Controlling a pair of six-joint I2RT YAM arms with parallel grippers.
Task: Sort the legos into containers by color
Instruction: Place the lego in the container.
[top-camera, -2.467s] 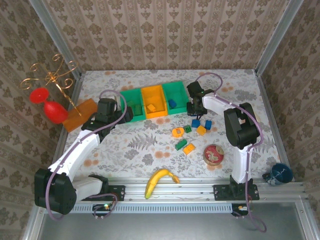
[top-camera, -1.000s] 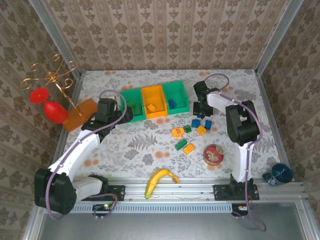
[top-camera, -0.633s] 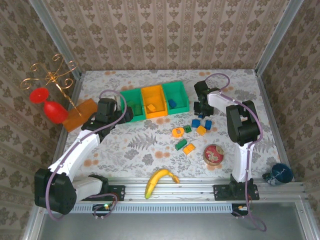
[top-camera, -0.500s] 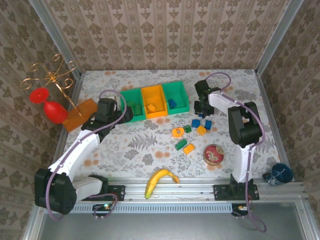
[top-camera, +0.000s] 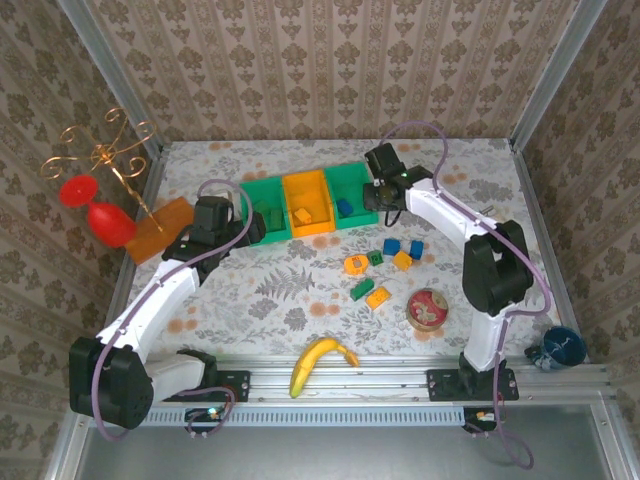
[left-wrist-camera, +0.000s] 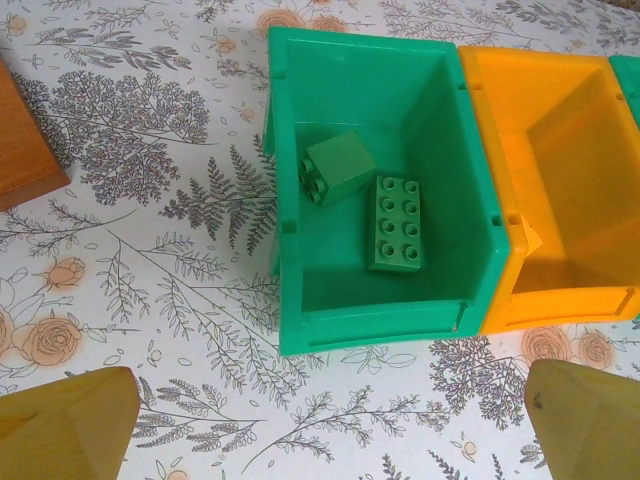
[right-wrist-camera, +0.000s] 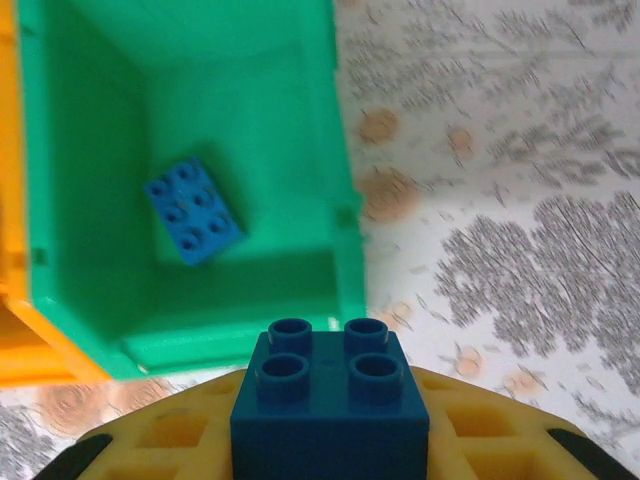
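While a dark blue block (right-wrist-camera: 330, 400) is clamped between the fingers of the right tool (top-camera: 380, 188), it is held just beside the rim of the right green bin (right-wrist-camera: 345, 200), on whose bottom a flat blue block (right-wrist-camera: 194, 210) lies. The left tool (left-wrist-camera: 325, 425) is spread wide and empty over the counter (left-wrist-camera: 150, 130), near the left green bin (left-wrist-camera: 285, 180), in which two green blocks (left-wrist-camera: 396, 222) lie. An orange bin (left-wrist-camera: 505, 170) is joined between them. Loose blocks (top-camera: 392, 246) are scattered on the counter.
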